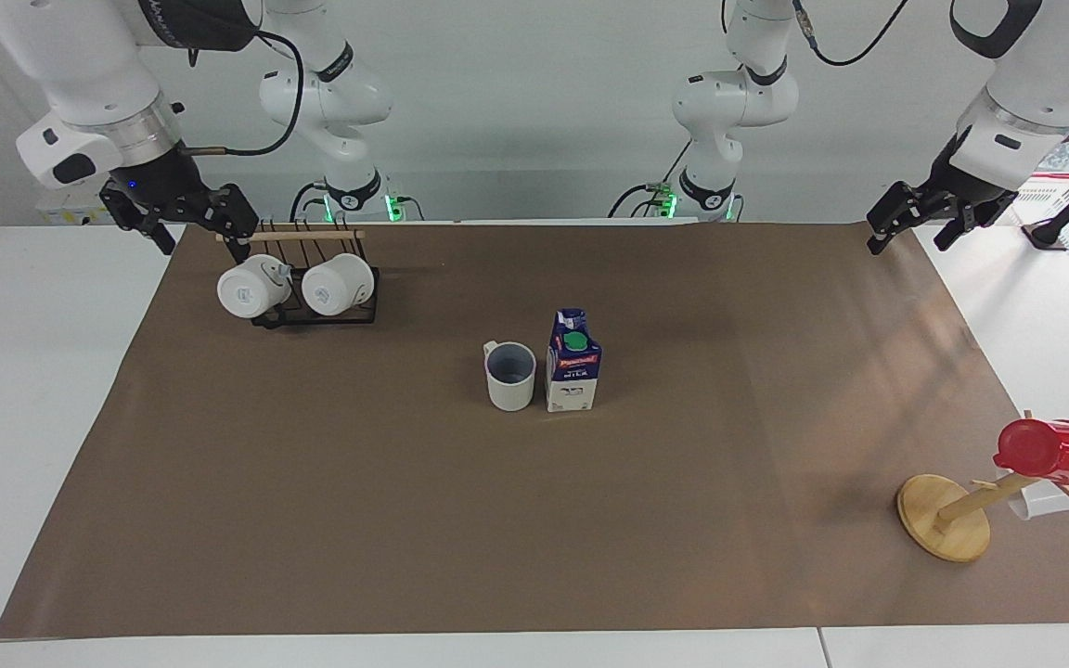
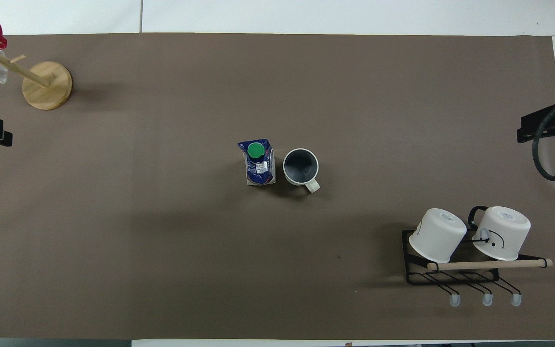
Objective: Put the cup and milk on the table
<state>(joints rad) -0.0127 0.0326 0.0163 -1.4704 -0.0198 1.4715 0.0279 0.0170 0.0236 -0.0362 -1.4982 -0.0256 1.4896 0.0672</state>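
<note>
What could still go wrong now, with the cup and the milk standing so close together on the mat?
1. The milk is tall and narrow and stands right beside the cup; a nudge to one could tip the carton.
2. The right gripper hangs open close to the rack of white mugs; a careless move might knock it.
3. The left gripper, open over the mat's edge, seems the least risk.

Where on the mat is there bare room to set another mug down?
The mat is bare from the cup and milk to its edge farthest from the robots, and between them and the wooden mug tree. It is crowded around the black rack.
</note>
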